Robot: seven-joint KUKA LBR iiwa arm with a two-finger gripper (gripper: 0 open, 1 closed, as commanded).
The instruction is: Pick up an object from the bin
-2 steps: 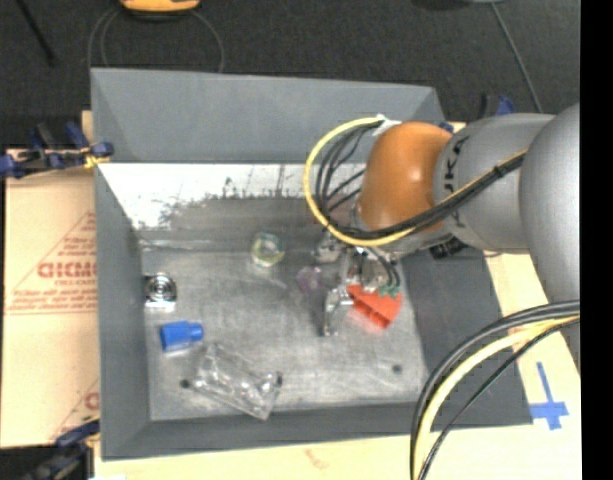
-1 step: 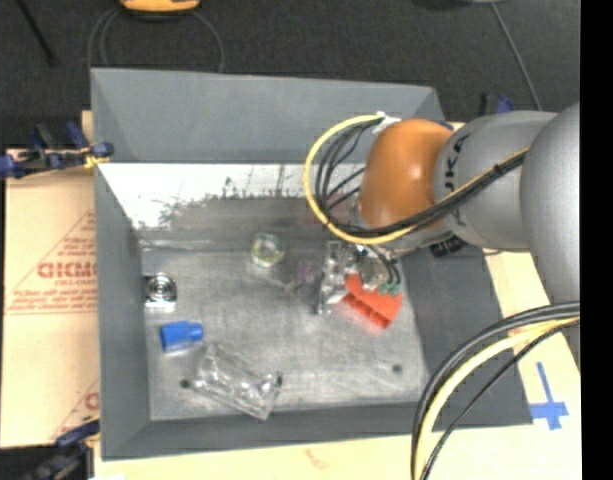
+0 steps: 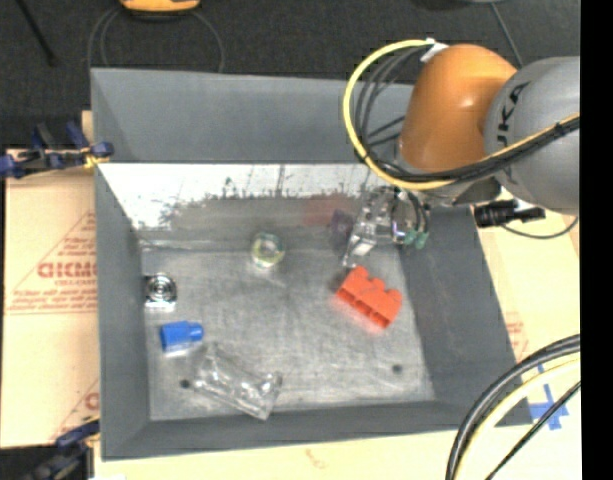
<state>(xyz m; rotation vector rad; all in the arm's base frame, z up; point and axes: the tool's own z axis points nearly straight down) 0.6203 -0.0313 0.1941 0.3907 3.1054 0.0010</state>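
My gripper (image 3: pixel 361 248) hangs low in the bin's back right part, close to the back wall. Its tip is just above the upper left corner of a red-orange toy brick (image 3: pixel 367 298), which lies flat on the bin floor to the right of centre. I cannot make out whether the tip touches the brick. A small round clear thing with a greenish tint (image 3: pixel 267 251) lies to the gripper's left, near the back wall.
At the left side lie a shiny metal ring-like piece (image 3: pixel 161 289) and a small blue block (image 3: pixel 180 336). A crumpled clear plastic piece (image 3: pixel 231 386) lies near the front left. The arm with its orange cover and cables looms over the bin's right rim.
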